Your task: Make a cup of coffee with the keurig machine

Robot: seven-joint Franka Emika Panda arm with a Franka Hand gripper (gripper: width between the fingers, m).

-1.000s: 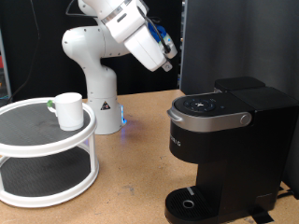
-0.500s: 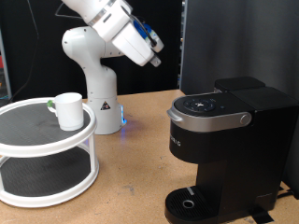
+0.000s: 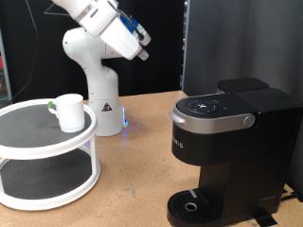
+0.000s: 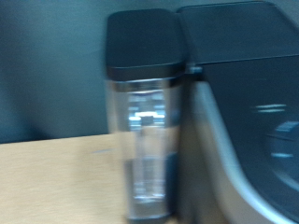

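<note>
The white cup (image 3: 69, 112) stands on the top shelf of a round white two-tier rack (image 3: 38, 142) at the exterior view's left. The black keurig machine (image 3: 232, 142) stands at the right with its silver-handled lid down and nothing on its round drip base (image 3: 194, 206). My gripper (image 3: 144, 53) hangs high in the air at the top middle, between the rack and the machine, touching nothing. Its fingers are too small to make out. The wrist view is blurred and shows the keurig's clear water tank (image 4: 145, 131) and dark body (image 4: 248, 103). No fingers show there.
A small green patch shows at the cup's handle. The arm's white base (image 3: 102, 104) stands behind the rack. The wooden table (image 3: 133, 180) runs between the rack and the machine. A dark panel stands behind the keurig.
The arm's hand has swung up and to the exterior view's left, away from the keurig. The cup and the machine have not moved.
</note>
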